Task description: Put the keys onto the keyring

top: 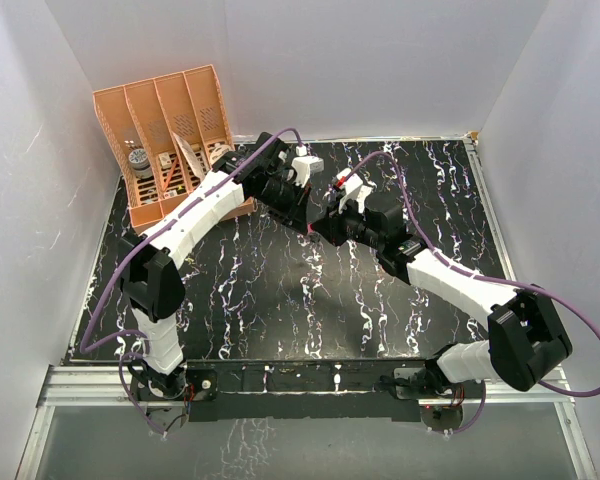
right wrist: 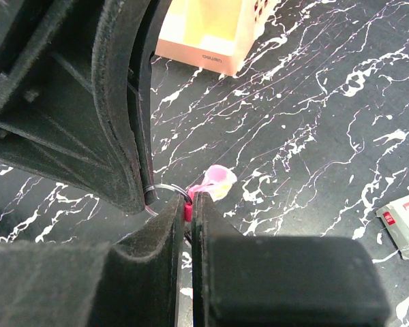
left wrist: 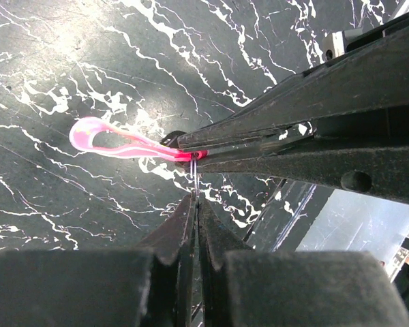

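Note:
The keyring [right wrist: 165, 189] is a thin metal ring with a bright pink strip [left wrist: 102, 139] looped off to the side, held well above the black marble table. My left gripper [left wrist: 195, 199] is shut on the ring's wire. My right gripper [right wrist: 189, 199] is shut on the red end of the pink strip [right wrist: 217, 180], right beside the ring. The two grippers meet tip to tip over the middle of the table [top: 315, 213]. In the left wrist view the right gripper [left wrist: 191, 151] reaches in from the right. The keys are out of view.
An orange slotted organizer [top: 170, 140] holding small items stands at the back left, near the left arm. A white box with a red mark [right wrist: 402, 221] lies on the table to the right of the grippers. White walls enclose the table [top: 430, 190].

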